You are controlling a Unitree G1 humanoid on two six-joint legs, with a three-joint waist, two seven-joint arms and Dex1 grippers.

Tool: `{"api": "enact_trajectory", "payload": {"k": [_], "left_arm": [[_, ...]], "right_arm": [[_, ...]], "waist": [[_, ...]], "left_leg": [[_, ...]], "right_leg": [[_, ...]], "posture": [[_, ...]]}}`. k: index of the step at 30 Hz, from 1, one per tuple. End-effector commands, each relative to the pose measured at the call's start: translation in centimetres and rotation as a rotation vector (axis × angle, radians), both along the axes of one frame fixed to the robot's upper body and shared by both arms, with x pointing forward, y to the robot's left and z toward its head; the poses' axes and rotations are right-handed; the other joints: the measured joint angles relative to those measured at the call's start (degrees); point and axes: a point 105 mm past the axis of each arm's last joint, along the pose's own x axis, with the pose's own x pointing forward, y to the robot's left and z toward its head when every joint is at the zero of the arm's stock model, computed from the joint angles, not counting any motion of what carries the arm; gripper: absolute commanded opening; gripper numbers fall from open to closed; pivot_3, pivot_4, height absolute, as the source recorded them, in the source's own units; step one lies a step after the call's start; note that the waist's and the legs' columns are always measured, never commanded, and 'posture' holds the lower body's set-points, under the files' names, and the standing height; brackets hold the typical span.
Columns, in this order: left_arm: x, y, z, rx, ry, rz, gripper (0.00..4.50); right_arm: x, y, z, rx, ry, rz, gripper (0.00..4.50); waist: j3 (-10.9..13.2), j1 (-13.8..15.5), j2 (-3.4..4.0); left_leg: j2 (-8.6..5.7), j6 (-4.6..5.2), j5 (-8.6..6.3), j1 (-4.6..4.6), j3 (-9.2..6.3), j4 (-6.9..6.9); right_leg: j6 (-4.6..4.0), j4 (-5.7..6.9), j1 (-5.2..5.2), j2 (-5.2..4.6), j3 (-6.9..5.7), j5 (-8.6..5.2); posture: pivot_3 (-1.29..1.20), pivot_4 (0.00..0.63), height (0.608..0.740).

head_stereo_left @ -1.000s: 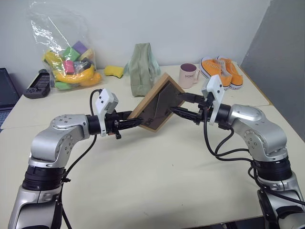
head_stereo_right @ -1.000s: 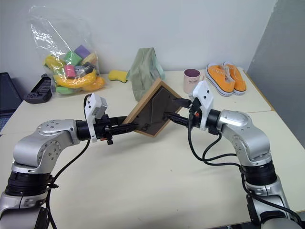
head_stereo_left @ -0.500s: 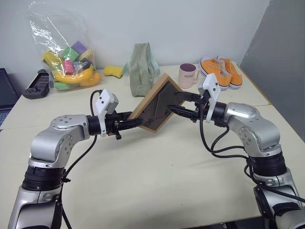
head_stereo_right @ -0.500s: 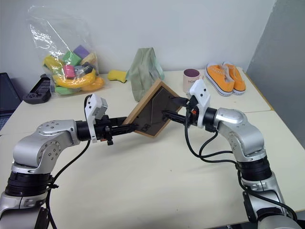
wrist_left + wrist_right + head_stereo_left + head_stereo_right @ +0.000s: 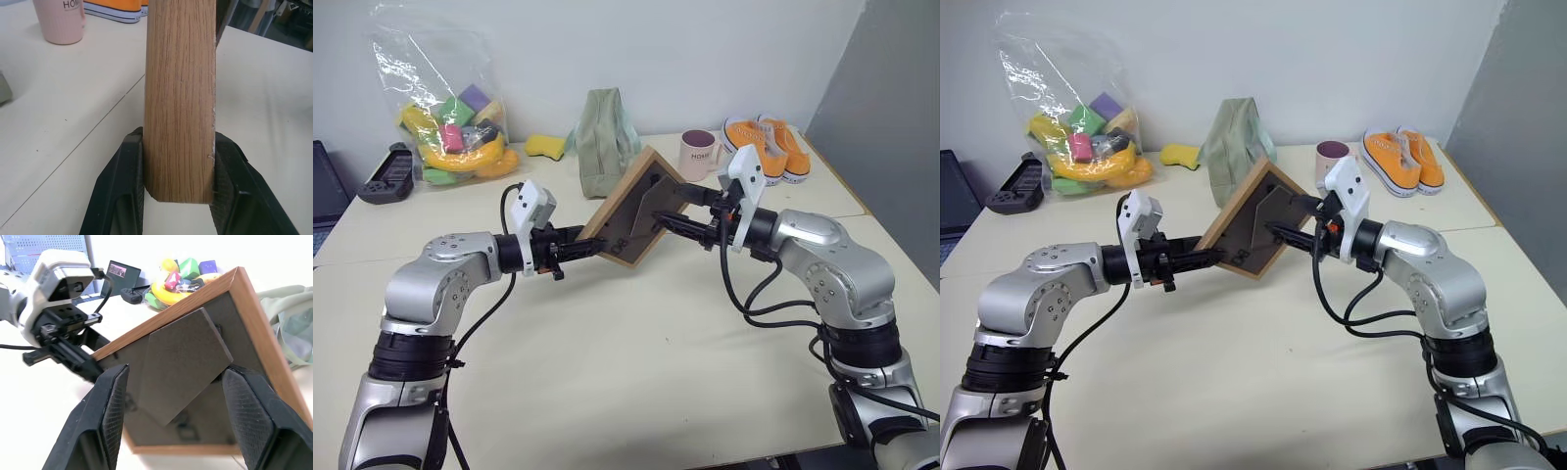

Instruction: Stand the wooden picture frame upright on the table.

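Observation:
The wooden picture frame (image 5: 625, 233) hangs tilted like a diamond above the table (image 5: 636, 372), its dark back towards me. My left gripper (image 5: 592, 248) is shut on the frame's lower left corner. In the left wrist view its fingers (image 5: 127, 166) clamp the light-wood edge (image 5: 180, 88). My right gripper (image 5: 674, 208) is open on the frame's right side. Its two fingers (image 5: 112, 396) straddle the dark fold-out stand (image 5: 181, 362) on the back, and one fingertip is close to the stand's corner.
Along the table's far edge lie a clear bag of coloured toys (image 5: 450, 117), a yellow sponge (image 5: 546, 146), a green cloth bag (image 5: 605, 137), a pink mug (image 5: 700, 154) and orange shoes (image 5: 766, 145). A black controller (image 5: 386, 174) lies far left. A seam (image 5: 460, 253) crosses the tabletop.
My right wrist has tilted a little and its fingers reach slightly further over the frame's back. The frame stays held in the left gripper at the same spot.

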Motion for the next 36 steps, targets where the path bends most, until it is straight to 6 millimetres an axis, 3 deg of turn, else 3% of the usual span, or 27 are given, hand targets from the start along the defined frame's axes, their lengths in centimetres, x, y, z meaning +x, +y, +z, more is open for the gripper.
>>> {"api": "enact_trajectory", "payload": {"k": [1,13,24,36], "left_arm": [[0.3,-0.2,1.9,-0.006,-0.078,-0.021,1.29],[0.9,-0.5,2.6,-0.028,-0.080,-0.021,1.29],[0.3,-1.1,2.8,-0.034,-0.075,-0.046,1.29],[0.8,-0.7,2.3,-0.033,-0.060,-0.027,1.29]], "right_arm": [[-0.8,-0.6,1.2,0.028,-0.034,-0.022,3.01],[-0.4,-1.1,0.2,0.015,-0.007,-0.070,3.01],[1.1,0.7,-0.4,0.000,-0.019,-0.017,3.01],[-0.4,1.4,0.5,0.027,-0.031,0.013,3.01]], "waist": [[0.00,0.00,0.00],[0.00,-0.13,0.00],[0.00,-0.38,0.00],[0.00,-0.55,0.00]], "left_leg": [[0.00,0.00,0.00,0.00,0.00,0.00],[0.00,0.00,0.00,0.00,0.01,0.00],[0.00,0.00,0.00,0.00,0.01,0.02],[0.00,0.00,0.00,0.00,-0.01,0.01]], "right_leg": [[0.00,0.00,0.00,0.00,0.00,0.00],[0.00,0.01,0.00,0.00,0.00,0.00],[0.00,0.02,0.00,0.00,-0.01,0.00],[0.00,0.03,-0.01,0.00,-0.02,0.00]], "posture": [[0.00,0.150,0.740],[0.00,0.150,0.740],[0.00,0.150,0.740],[0.00,0.150,0.740]]}}
